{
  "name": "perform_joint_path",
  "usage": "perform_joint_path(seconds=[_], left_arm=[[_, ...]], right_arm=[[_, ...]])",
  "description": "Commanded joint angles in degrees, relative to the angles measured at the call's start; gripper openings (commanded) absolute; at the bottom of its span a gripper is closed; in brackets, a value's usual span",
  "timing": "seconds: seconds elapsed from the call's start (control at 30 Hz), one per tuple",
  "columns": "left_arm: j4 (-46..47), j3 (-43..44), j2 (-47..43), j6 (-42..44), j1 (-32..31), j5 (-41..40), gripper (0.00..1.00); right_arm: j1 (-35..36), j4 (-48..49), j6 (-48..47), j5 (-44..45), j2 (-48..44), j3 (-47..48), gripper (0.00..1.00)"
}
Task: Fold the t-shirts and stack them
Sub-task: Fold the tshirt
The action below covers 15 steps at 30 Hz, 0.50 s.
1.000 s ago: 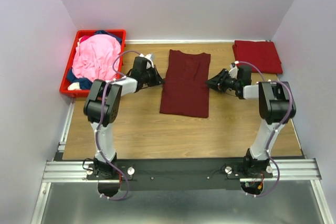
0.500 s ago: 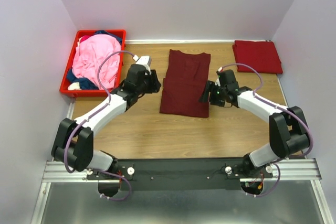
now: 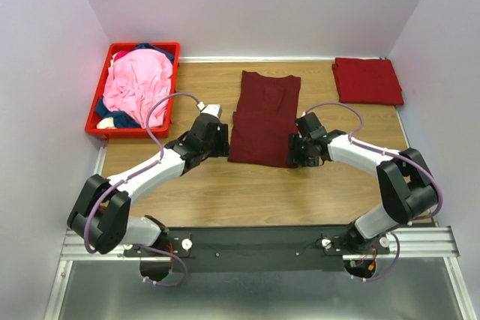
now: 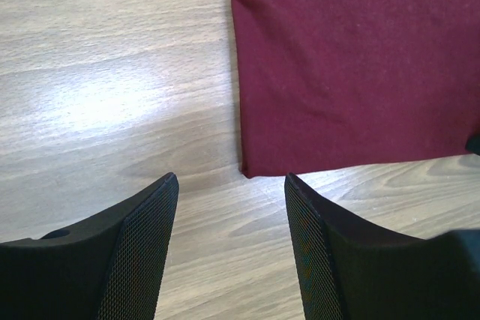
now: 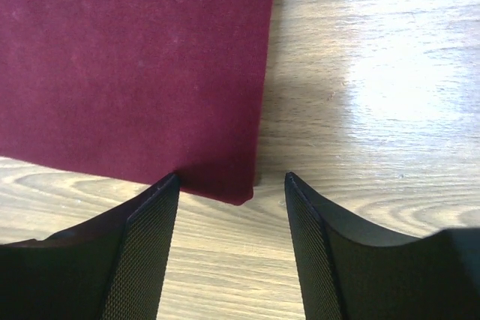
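On the desk: one partly folded maroon t-shirt, one folded maroon t-shirt. One crate holds a pink t-shirt, perhaps others. Left gripper and right gripper gape.

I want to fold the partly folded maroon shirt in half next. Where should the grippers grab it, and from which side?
Likely its two near corners. The maroon shirt lies flat, a folded edge on the near side, and the open left gripper and right gripper each face a corner. Come in low from the near edge, one finger sliding under the cloth.
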Motion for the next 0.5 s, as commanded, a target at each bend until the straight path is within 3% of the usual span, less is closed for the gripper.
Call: perform_joint_path(seconds=[0.0,0.47], left_arm=[[-0.68,0.49,0.92,-0.91,-1.11,-3.89,0.67],[-5.33,4.79,5.67,-0.29,-5.33,-8.20,0.67]], right_arm=[[1.63,-3.91,2.15,4.85,2.04,-0.57,0.64],[5.50,-7.60,4.78,8.63,6.78,-1.44,0.54]])
